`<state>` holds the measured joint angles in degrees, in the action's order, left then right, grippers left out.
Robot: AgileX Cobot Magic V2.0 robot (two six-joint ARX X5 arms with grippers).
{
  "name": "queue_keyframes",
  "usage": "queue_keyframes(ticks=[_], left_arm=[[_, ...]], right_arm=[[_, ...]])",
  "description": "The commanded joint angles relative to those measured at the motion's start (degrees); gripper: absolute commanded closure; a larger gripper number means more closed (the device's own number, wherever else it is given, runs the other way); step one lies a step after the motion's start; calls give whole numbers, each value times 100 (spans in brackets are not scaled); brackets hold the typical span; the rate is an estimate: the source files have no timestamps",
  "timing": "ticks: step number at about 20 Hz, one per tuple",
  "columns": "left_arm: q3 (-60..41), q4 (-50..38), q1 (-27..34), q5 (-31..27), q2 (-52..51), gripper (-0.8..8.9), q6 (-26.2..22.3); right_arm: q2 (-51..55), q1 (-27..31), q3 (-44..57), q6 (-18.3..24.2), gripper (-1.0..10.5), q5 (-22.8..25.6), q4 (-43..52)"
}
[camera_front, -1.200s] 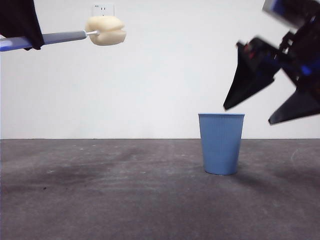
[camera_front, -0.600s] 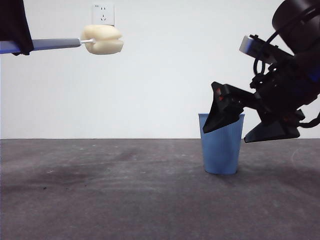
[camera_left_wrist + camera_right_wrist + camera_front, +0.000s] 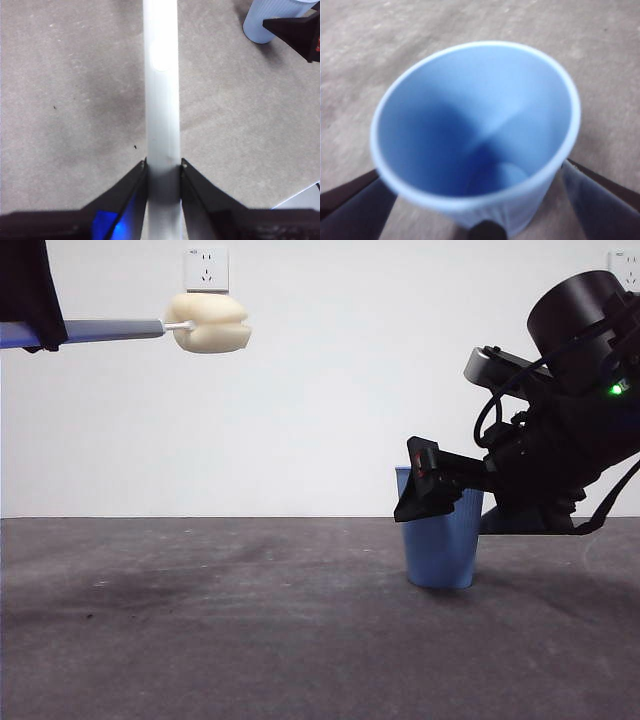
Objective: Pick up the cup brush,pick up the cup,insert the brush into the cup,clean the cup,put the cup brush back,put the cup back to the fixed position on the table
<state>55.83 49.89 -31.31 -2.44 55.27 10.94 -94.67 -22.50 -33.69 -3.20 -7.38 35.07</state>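
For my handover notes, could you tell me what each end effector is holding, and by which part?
The left end effector grips the cup brush by its handle. The right end effector straddles the cup, jaws open, holding nothing yet.

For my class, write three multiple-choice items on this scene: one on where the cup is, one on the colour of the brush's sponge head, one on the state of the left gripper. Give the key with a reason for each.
1. Where is the cup?
A. Standing on the table
B. Lifted high in the air
C. Lying on its side

2. What colour is the sponge head of the cup brush?
A. Green
B. Cream-yellow
C. Red

3. What is the left gripper doing?
A. Hanging open and empty
B. Holding the cup
C. Shut on the brush handle

Key: 1 A, its base rests on the table, with the right gripper open around it. 2 B, the front view shows it pale cream. 3 C, the left wrist view shows both jaws against the handle.
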Motion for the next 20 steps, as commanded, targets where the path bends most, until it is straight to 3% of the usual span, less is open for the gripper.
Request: queue_keyframes(ticks=[1,10,15,18,20], left_arm=[[-4,-7,-22,0,-11,822,-46],[-4,-7,-22,-4,-9,822,-72],[-4,87,-22,2,-9,822,-439],[-4,297,-22,2,4,822,-964],[-4,407,-22,4,4,822,-1314]], right_arm=[[-140,2,42,48,341,39,289],[-345,-2,42,72,965,-17,656],[197,-133,42,142,963,4,-22],[1106,-293,-22,588,963,131,-1064],[1698,-496,-184,960,963,564,-2153]])
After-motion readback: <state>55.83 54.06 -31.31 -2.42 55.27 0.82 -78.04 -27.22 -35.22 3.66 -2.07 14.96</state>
